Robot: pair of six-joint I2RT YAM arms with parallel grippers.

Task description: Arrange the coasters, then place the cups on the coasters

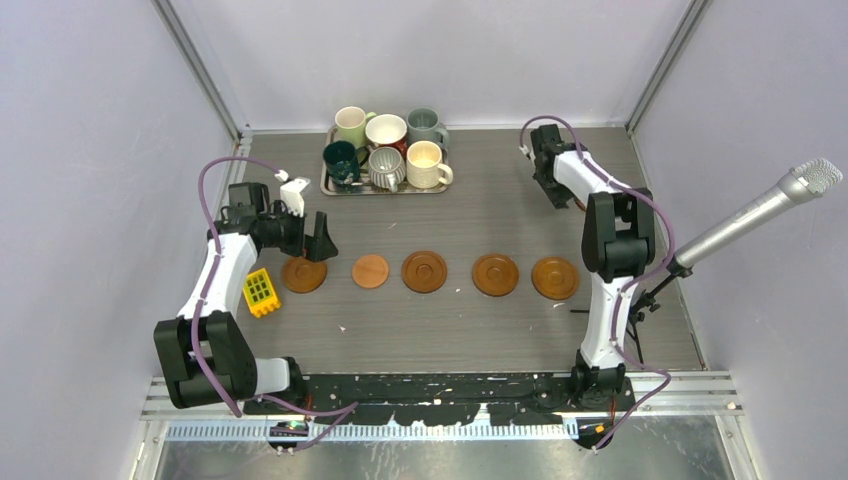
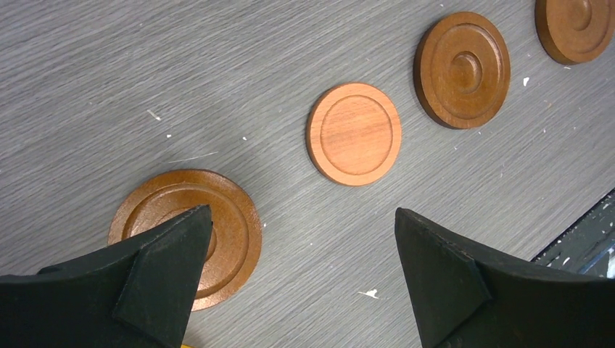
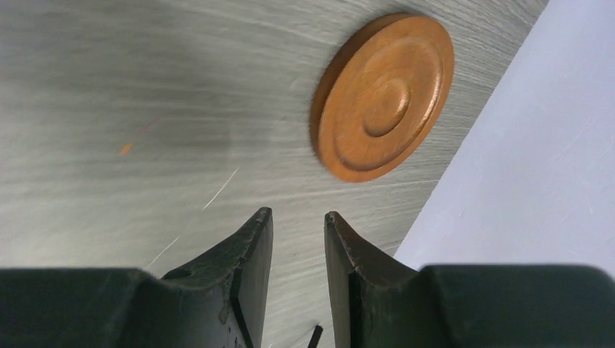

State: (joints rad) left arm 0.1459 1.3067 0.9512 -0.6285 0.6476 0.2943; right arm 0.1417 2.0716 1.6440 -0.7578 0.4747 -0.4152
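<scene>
Five brown wooden coasters (image 1: 425,271) lie in a spaced row across the middle of the grey surface (image 1: 480,215) in the overhead view, with a plainer, lighter disc (image 1: 371,271) second from the left. The left end effector (image 1: 318,243) hovers at the left end of the row over the leftmost coaster (image 1: 304,276), its fingers spread wide and holding nothing. In its wrist view one black finger (image 2: 167,254) overlaps that coaster at lower left of the frame.

A sixth coaster (image 3: 382,98) shows fully only in the right wrist view, at upper right, flat on the surface close to the pale wall (image 3: 522,159). The right end effector (image 3: 297,215) points toward it from the bottom of the frame, its fingers drawn to a narrow gap, gripping nothing and clear of the disc.

At upper centre of the overhead view, six cups stand in two rows on a silver tray (image 1: 385,191), well apart from the coasters: the pale green cup (image 1: 352,125), white-and-red cup (image 1: 386,130) and grey-blue cup (image 1: 424,125) behind; the dark green cup (image 1: 341,160), ribbed cup (image 1: 386,167) and cream cup (image 1: 426,163) in front.

A yellow grid block (image 1: 261,291) lies just beside the leftmost coaster. A microphone (image 1: 760,215) reaches in at the right edge.
</scene>
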